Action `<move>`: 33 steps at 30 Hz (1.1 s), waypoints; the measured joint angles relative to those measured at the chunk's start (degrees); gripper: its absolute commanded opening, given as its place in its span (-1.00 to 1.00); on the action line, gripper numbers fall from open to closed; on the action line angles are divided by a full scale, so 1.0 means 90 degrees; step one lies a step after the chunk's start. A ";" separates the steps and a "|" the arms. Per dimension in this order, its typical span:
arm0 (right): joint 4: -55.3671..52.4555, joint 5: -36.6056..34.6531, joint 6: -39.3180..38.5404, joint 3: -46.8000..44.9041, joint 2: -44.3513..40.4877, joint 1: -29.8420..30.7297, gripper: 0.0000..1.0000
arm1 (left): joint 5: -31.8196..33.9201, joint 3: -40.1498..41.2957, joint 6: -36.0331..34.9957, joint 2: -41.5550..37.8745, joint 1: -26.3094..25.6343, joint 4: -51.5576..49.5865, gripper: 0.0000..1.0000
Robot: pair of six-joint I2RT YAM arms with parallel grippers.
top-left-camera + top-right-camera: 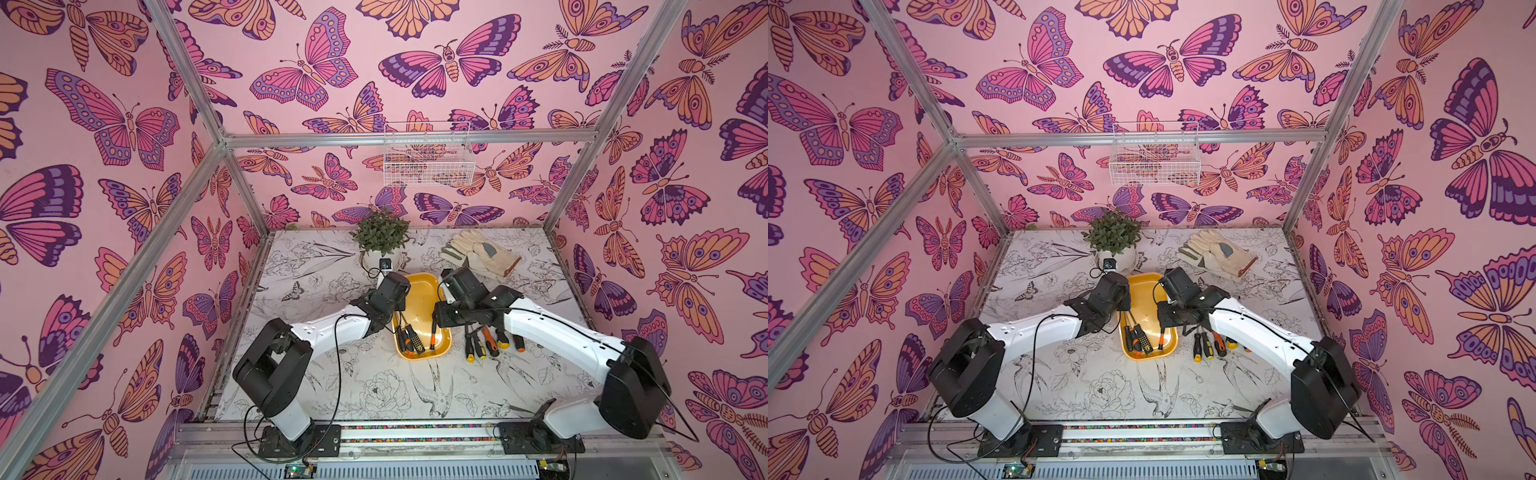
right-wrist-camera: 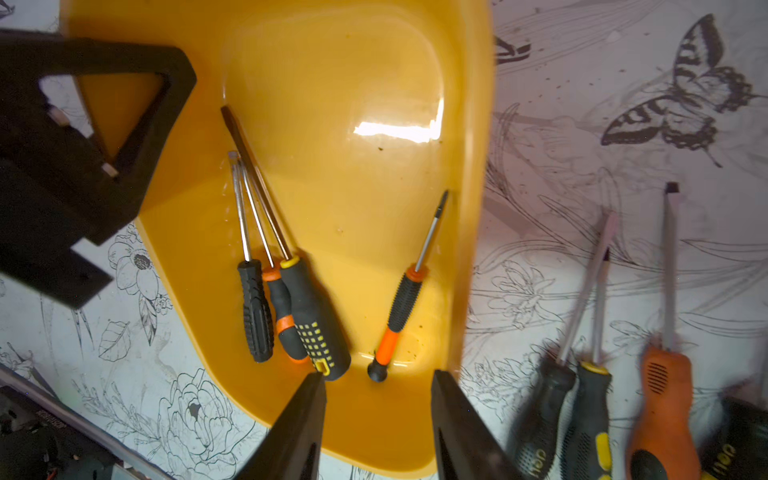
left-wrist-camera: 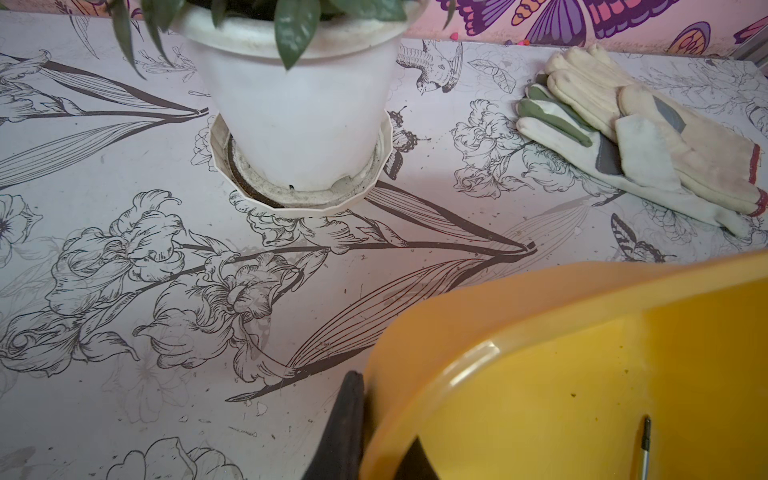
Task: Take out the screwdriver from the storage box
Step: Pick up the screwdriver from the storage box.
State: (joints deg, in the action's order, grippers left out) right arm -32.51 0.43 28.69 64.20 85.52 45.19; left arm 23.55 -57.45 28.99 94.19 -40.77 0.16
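The surface (image 1: 332, 386) is a pale top printed with black line-drawn flowers, birds and butterflies. Near the middle rests the yellow storage box (image 1: 422, 303), its long side running front to back. Behind it, toward the back wall, a potted plant (image 1: 380, 239) stands in a white saucer (image 3: 303, 203). A pair of cream work gloves (image 1: 484, 253) lies to the right of the plant, one on top of the other. Just right of the box, loose screwdrivers (image 1: 490, 340) lie side by side, handles toward the front.

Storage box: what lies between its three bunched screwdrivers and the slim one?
Only bare floor of the storage box; the right wrist view shows it between the bunched screwdrivers and the slim screwdriver.
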 measured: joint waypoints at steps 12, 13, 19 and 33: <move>0.0294 -0.0342 0.0148 0.0100 0.0991 0.0151 -0.12 | 0.0000 0.0000 0.0000 0.0000 0.0000 0.0002 -1.00; 0.0294 -0.0381 0.0148 0.0112 0.1035 0.0151 -0.13 | 0.0000 0.0002 0.0002 0.0000 0.0000 0.0002 -1.00; 0.0362 -0.0525 0.0146 0.0330 0.1479 0.0158 -0.14 | 0.0002 0.0002 0.0022 0.0000 0.0000 0.0005 -1.00; 0.0340 -0.0777 0.0124 0.0376 0.1617 0.0155 -0.22 | 0.0029 0.0002 0.0053 0.0000 0.0000 0.0019 -1.00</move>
State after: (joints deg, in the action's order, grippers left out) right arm -29.45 -6.57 29.80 67.59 100.07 46.59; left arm 23.81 -57.43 29.47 94.19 -40.77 0.34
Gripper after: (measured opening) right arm 0.414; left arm 0.113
